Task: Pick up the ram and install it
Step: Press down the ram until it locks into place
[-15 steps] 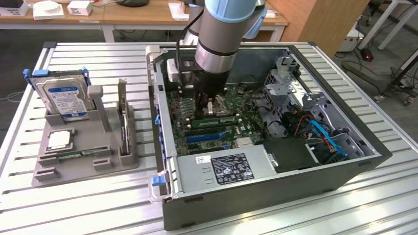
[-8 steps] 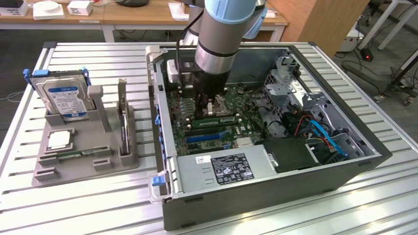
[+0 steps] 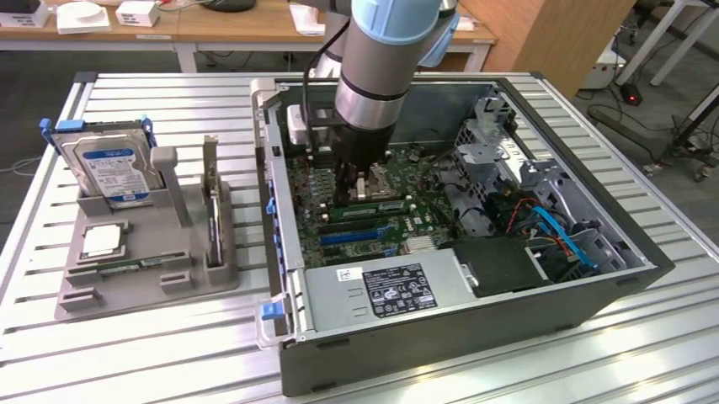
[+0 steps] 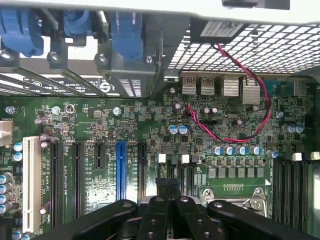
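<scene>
Exterior view: robot arm point(image 3: 382, 67) reaching straight down into the open computer case point(image 3: 472, 332), lying on its side on the slatted surface point(image 3: 168, 101). Jaws low over the motherboard point(image 3: 337, 223), near its middle. Ram point(image 3: 376, 204) lying along the board just beside the jaws, toward the exterior view's right; touching or apart, impossible to tell. Off to the exterior view's left, well apart from the case: grey holder point(image 3: 141, 282) carrying a hard drive point(image 3: 113, 168) with a blue-white label, a small square processor chip point(image 3: 101, 240), and a thin board point(image 3: 211, 202) standing on edge in a slot.

Wrist view: black fingers point(image 4: 155, 215) pressed together, no gap showing, close above the motherboard point(image 4: 150, 125). Nothing clearly gripped between them. Blue expansion slot point(image 4: 121, 167) among black ones just beyond, red-and-black cable point(image 4: 250, 80) looping over the board farther on.
</scene>
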You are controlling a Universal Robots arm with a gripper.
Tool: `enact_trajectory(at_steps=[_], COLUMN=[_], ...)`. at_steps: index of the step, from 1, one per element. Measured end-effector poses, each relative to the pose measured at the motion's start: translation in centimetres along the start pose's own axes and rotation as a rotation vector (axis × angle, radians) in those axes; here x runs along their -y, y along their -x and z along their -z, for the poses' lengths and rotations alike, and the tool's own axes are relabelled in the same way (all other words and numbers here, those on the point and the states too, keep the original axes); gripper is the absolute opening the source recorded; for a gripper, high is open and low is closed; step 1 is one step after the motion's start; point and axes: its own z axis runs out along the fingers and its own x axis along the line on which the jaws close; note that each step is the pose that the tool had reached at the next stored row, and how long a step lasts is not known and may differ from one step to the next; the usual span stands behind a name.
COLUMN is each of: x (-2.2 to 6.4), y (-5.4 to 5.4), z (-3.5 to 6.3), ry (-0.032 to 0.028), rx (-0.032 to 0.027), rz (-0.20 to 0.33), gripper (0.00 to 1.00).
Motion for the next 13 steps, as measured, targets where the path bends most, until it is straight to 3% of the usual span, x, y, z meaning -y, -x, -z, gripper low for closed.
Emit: enact_trajectory(at_steps=[13], x=[0.02], y=[-0.03], z=[-0.43], ry=[-0.0002], rx=[0.0000], rz=[0.000], gripper=[0.09])
